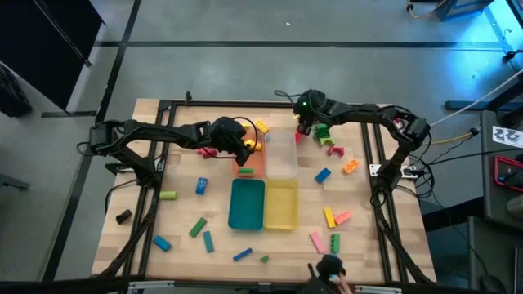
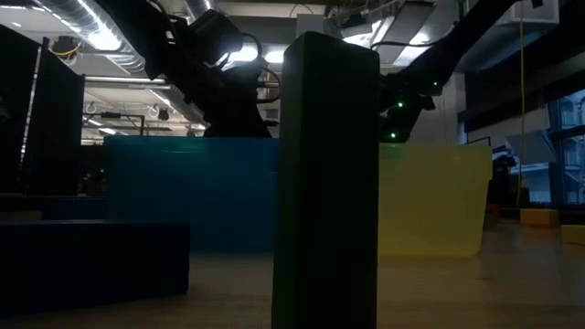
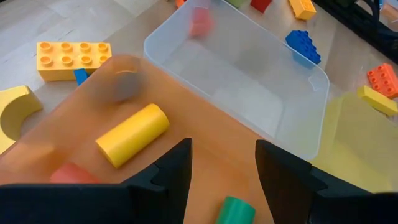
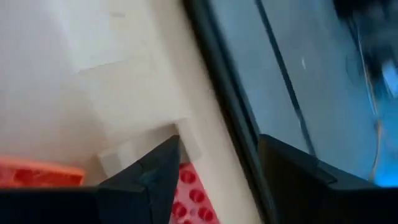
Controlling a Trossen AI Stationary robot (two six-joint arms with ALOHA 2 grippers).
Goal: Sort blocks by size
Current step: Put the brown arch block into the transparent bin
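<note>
Left wrist view: left gripper (image 3: 222, 163), fingers apart and empty, hangs over the orange tray (image 3: 87, 112) holding a yellow cylinder (image 3: 132, 134); beyond, the clear tray (image 3: 292, 68). Right gripper (image 1: 304, 126), spread and empty, sits near scattered blocks (image 1: 324, 175) on the surface (image 1: 359, 245).

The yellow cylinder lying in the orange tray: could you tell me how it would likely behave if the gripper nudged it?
The yellow cylinder lies on its round side, so it would probably roll across the orange tray. It looks like smooth, stiff plastic, so likely light and somewhat slippery.
</note>
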